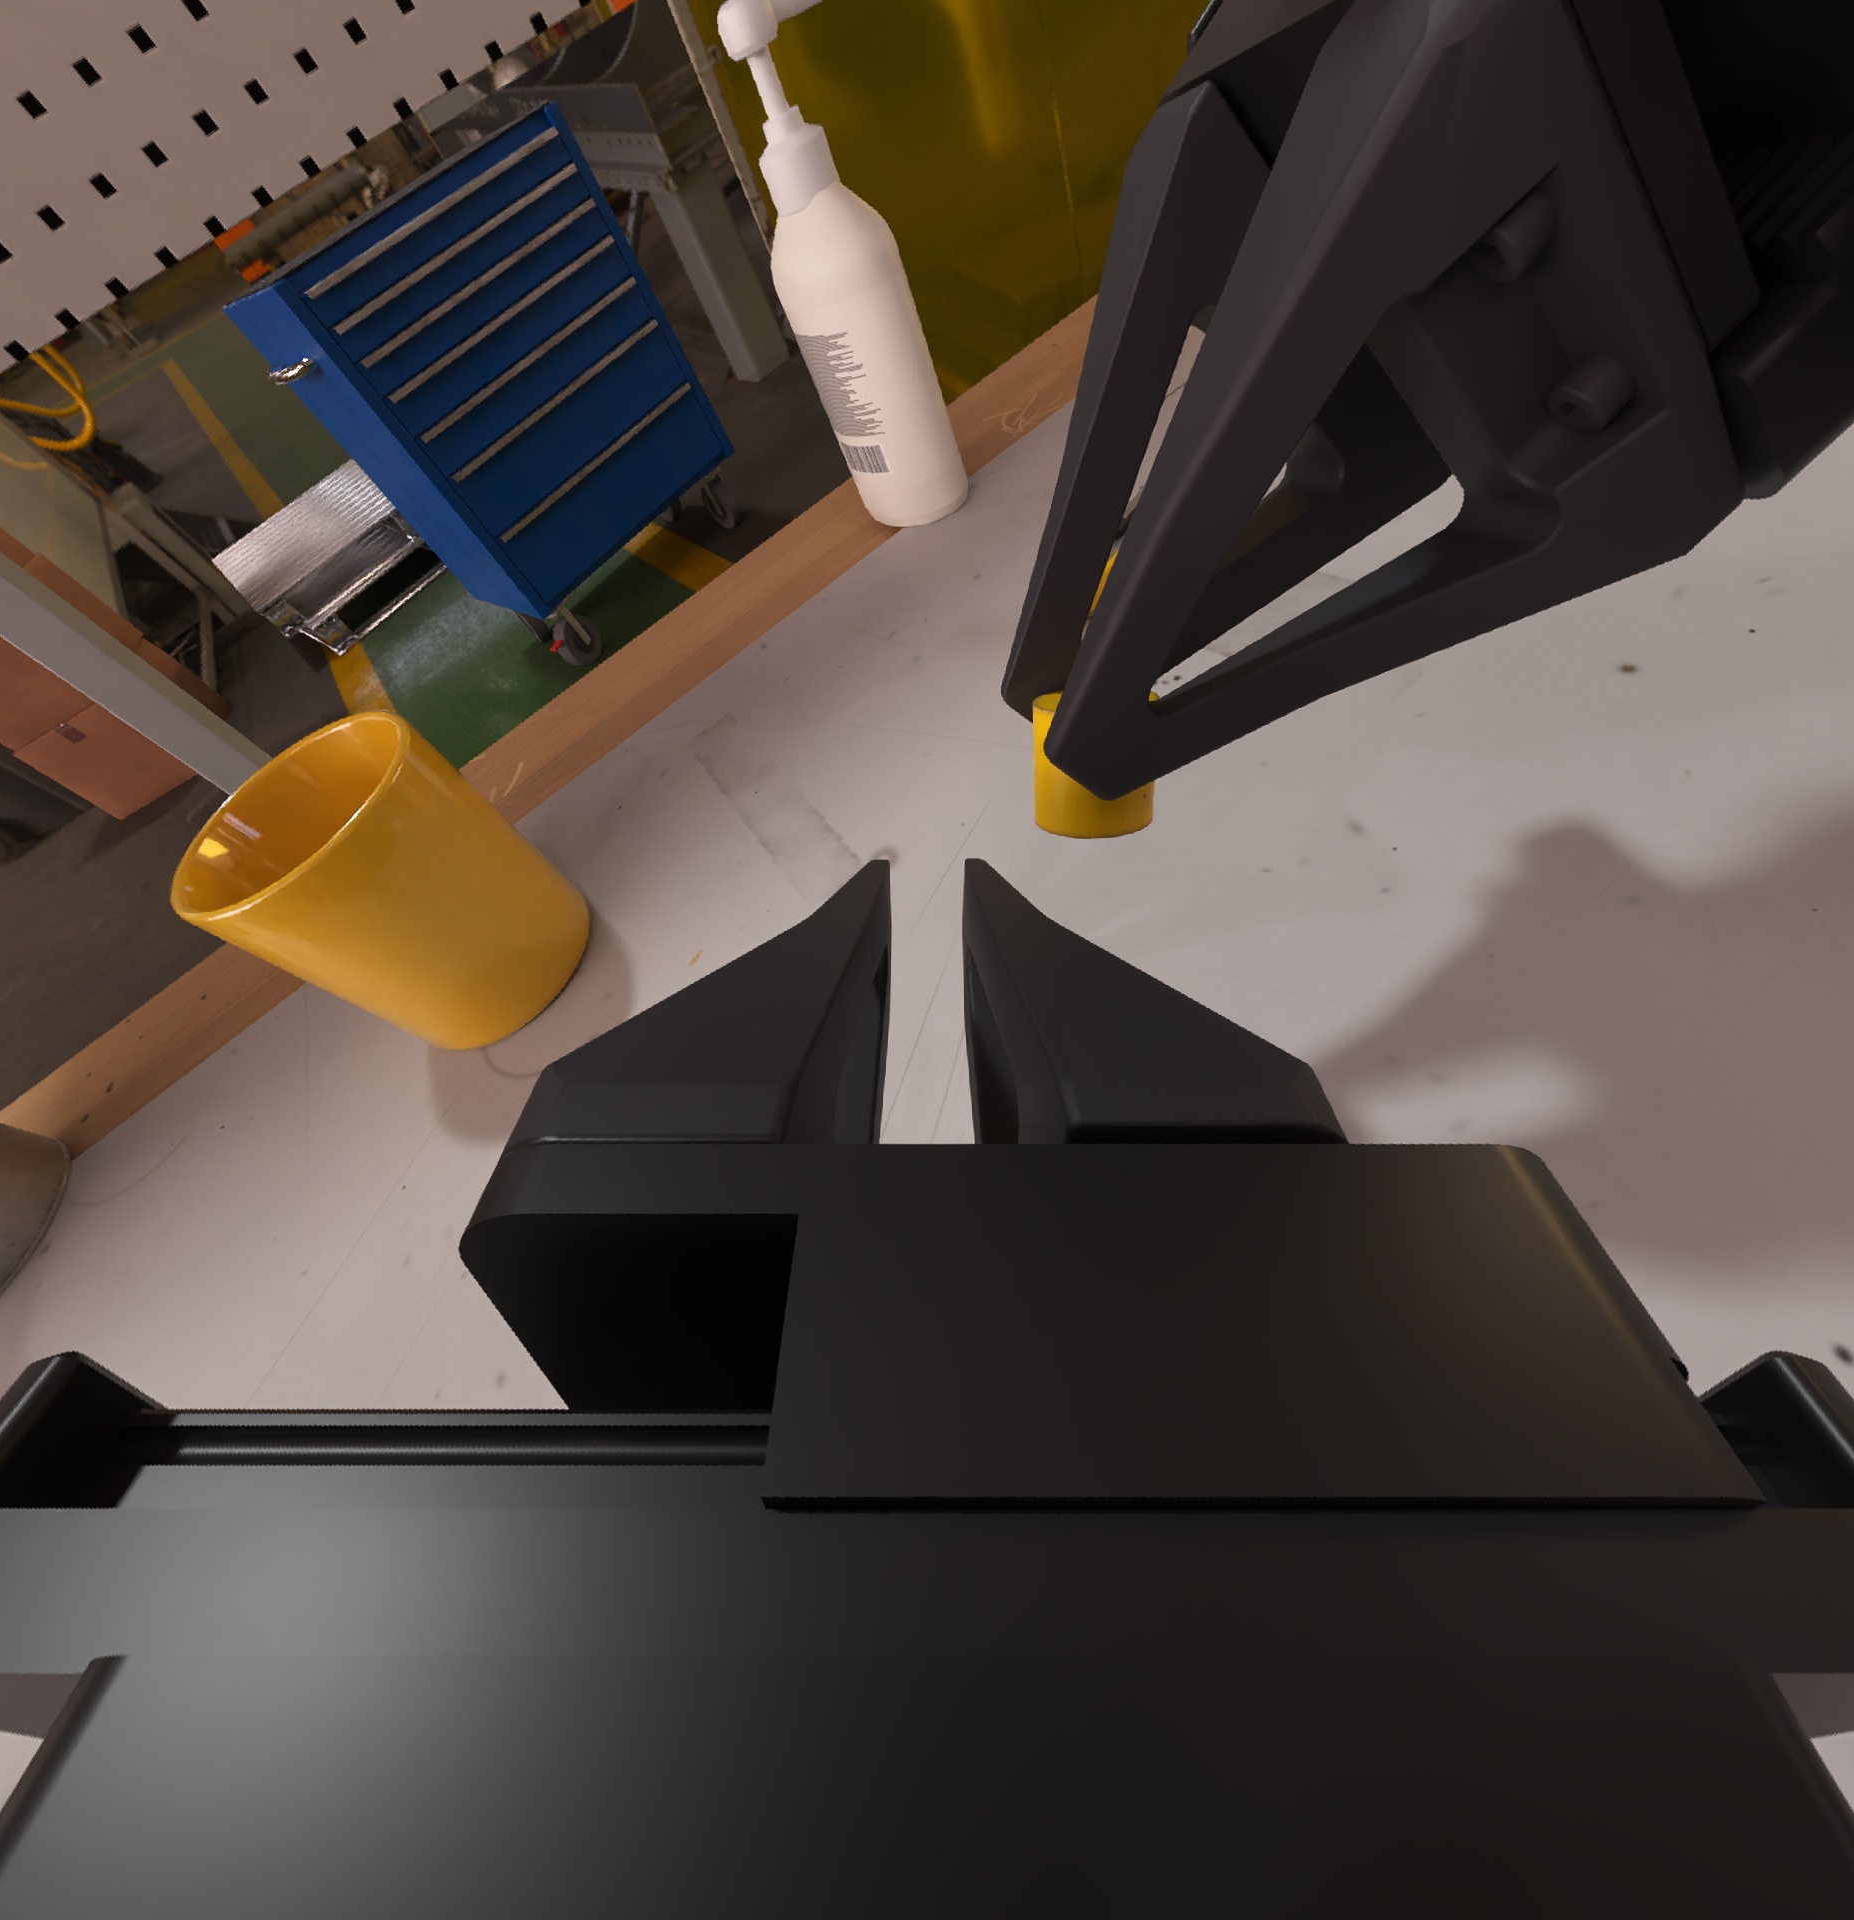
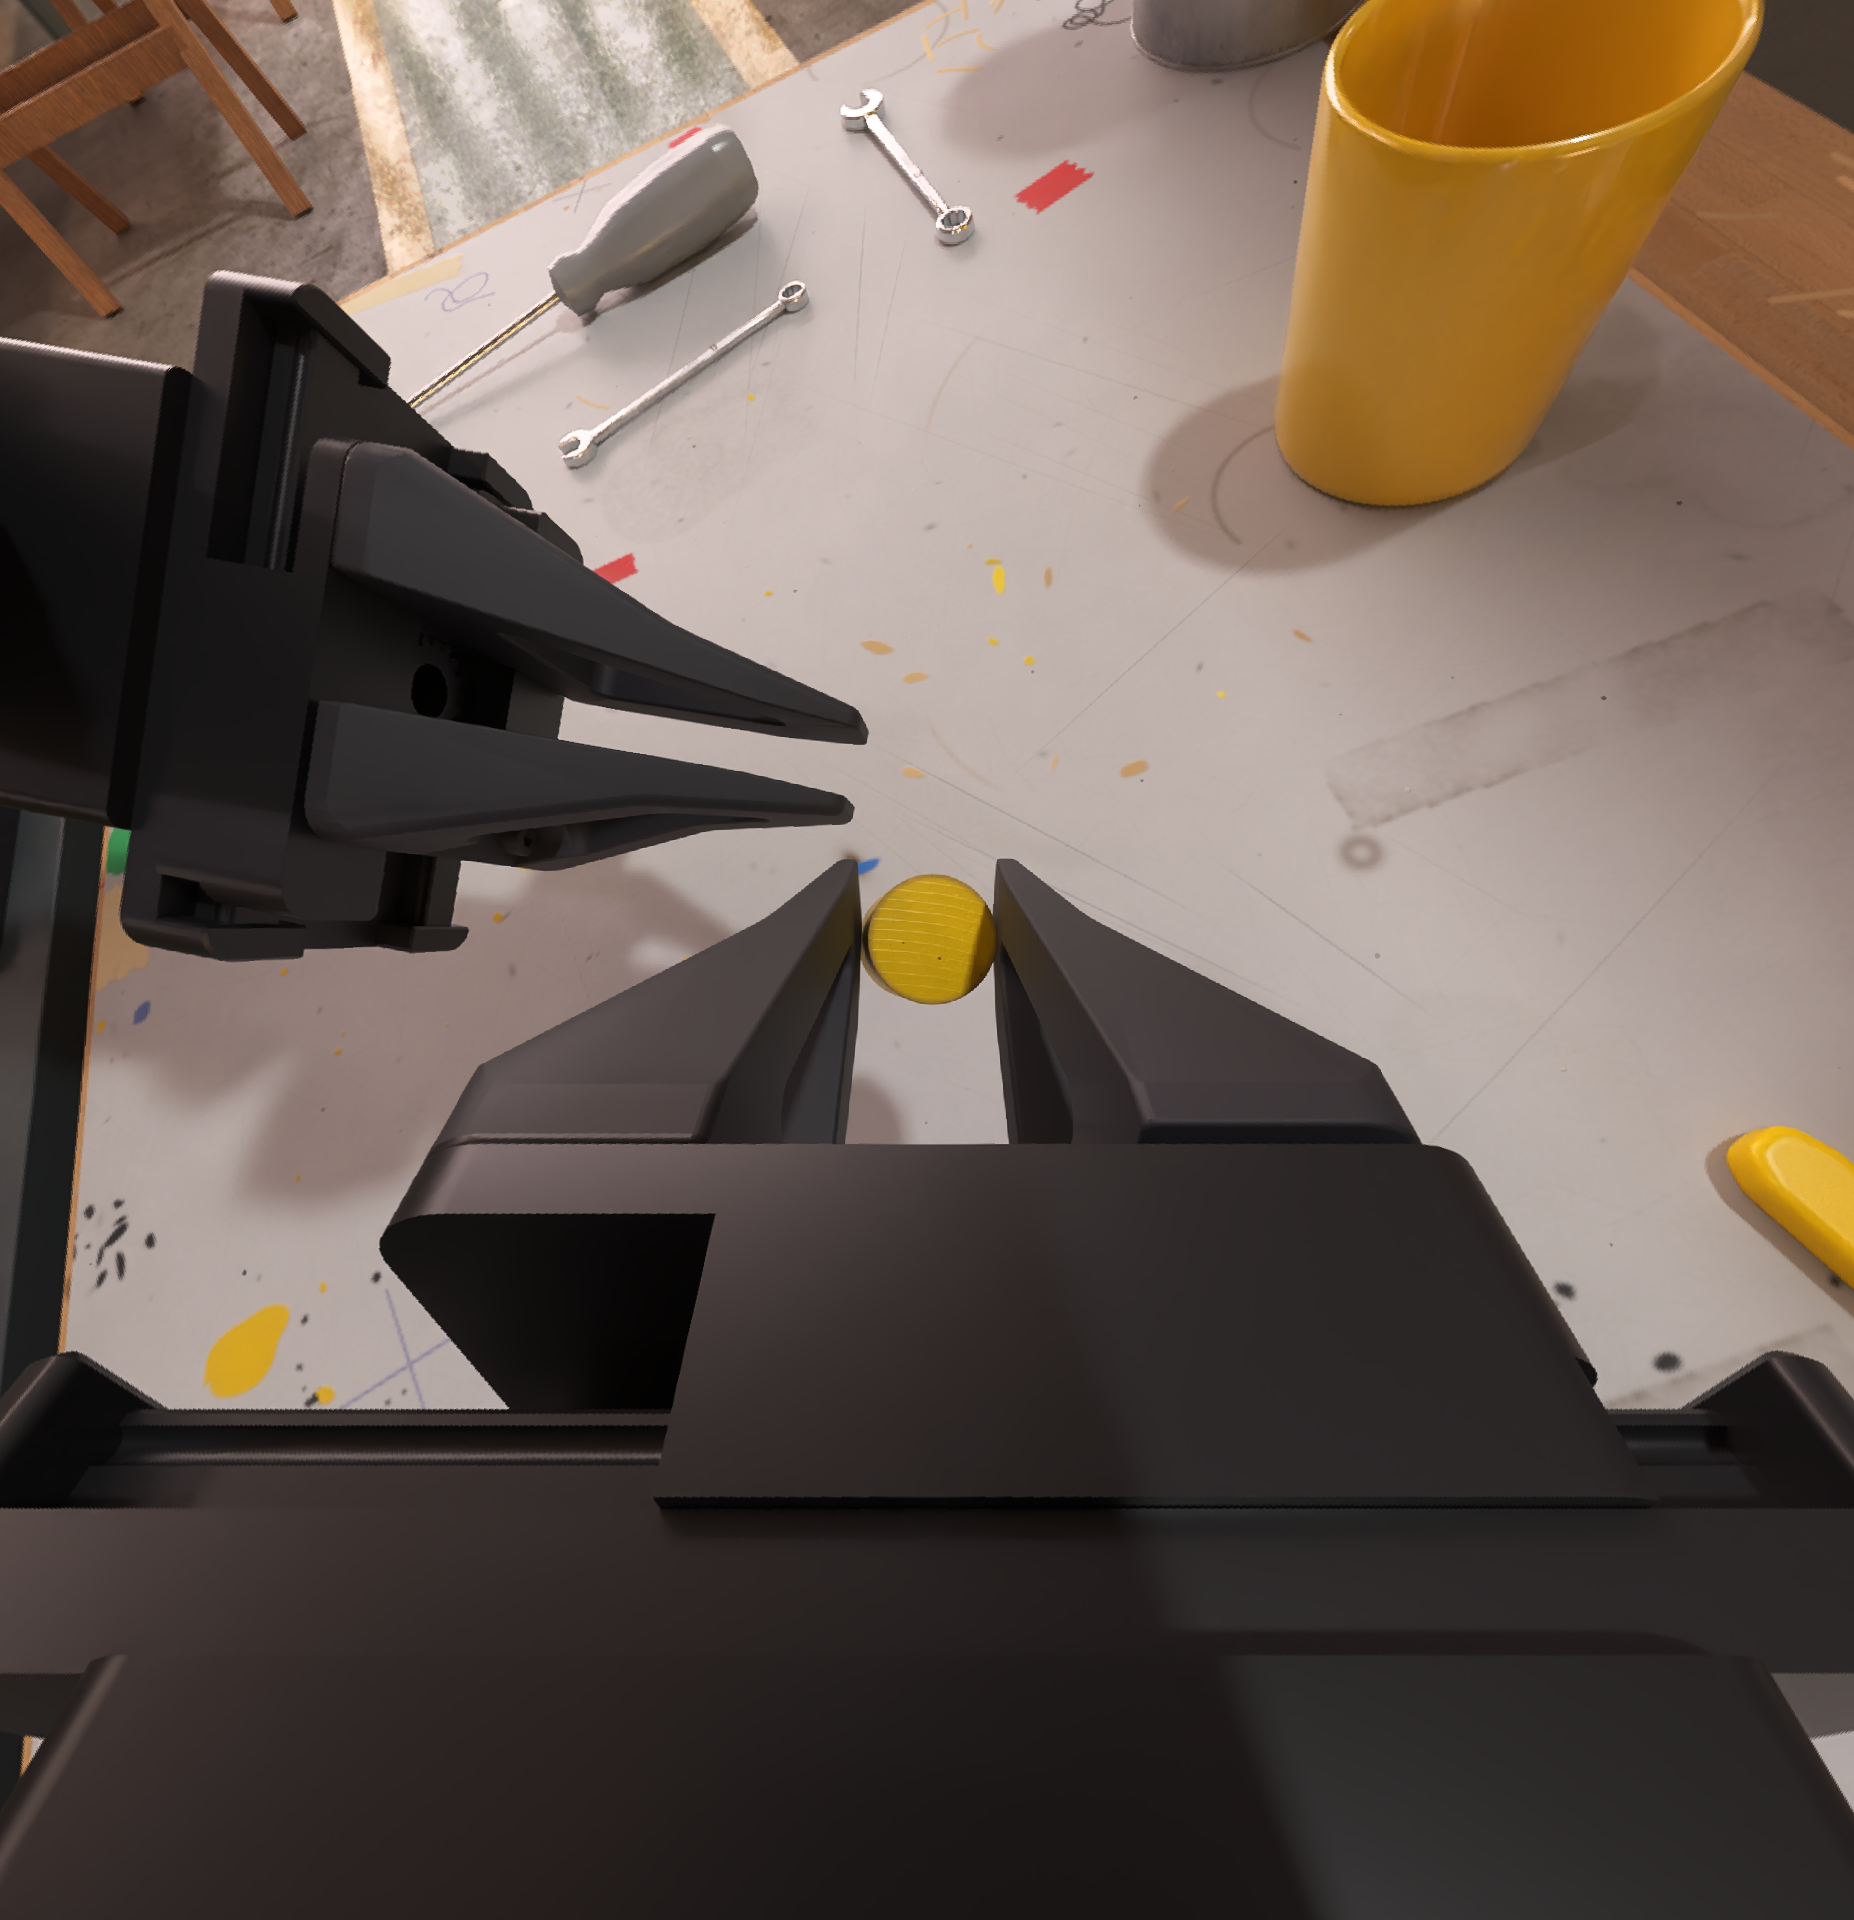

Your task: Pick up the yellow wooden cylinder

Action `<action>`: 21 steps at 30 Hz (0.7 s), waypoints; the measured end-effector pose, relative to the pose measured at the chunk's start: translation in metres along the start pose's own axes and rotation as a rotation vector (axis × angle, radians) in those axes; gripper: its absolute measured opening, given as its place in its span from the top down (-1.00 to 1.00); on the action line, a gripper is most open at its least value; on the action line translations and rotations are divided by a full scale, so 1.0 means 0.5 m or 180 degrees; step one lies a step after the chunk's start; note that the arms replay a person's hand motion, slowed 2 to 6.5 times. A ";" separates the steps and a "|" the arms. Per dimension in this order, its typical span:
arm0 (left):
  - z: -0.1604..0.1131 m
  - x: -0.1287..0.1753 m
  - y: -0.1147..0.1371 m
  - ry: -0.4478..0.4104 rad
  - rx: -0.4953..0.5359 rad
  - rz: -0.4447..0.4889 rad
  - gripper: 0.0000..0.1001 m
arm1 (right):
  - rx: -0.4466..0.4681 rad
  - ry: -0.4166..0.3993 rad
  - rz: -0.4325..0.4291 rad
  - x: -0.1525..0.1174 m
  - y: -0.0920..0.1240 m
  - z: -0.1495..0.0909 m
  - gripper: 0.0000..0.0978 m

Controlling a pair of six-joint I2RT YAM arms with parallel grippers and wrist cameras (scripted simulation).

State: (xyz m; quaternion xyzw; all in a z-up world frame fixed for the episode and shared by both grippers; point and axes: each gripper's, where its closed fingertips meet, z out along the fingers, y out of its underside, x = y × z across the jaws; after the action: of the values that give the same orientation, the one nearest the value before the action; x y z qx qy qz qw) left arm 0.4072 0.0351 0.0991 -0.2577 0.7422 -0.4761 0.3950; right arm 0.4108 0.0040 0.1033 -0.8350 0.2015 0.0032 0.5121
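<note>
Your right gripper (image 2: 928, 894) pinches the upright yellow wooden cylinder (image 2: 928, 938) from above (left gripper (image 1: 926, 883) nearly pressed together, idle), so lift straight up.

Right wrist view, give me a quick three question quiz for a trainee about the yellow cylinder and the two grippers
1. True or false: the right gripper has its fingers on both sides of the yellow cylinder.
2. Which stands nearest the table's wooden edge? A) yellow cup B) grey-handled screwdriver C) wrenches
3. Fill in: the left gripper holds ____.

Key: 1 true; 2 A; 3 nothing.
</note>
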 end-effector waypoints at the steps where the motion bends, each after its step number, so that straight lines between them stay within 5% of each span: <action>1: 0.000 0.000 0.000 0.0000 0.0000 0.0000 0.77 | 0.0003 -0.0001 -0.0001 0.000 0.000 0.000 0.56; 21: 0.003 -0.002 0.002 -0.0007 -0.0010 -0.0002 0.77 | 0.0028 -0.0037 0.0007 -0.005 0.001 -0.001 0.56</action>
State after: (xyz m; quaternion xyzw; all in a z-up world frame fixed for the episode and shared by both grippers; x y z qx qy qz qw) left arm 0.4089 0.0358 0.0980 -0.2591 0.7424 -0.4749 0.3953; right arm 0.4082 0.0044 0.1035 -0.8324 0.1994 0.0077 0.5170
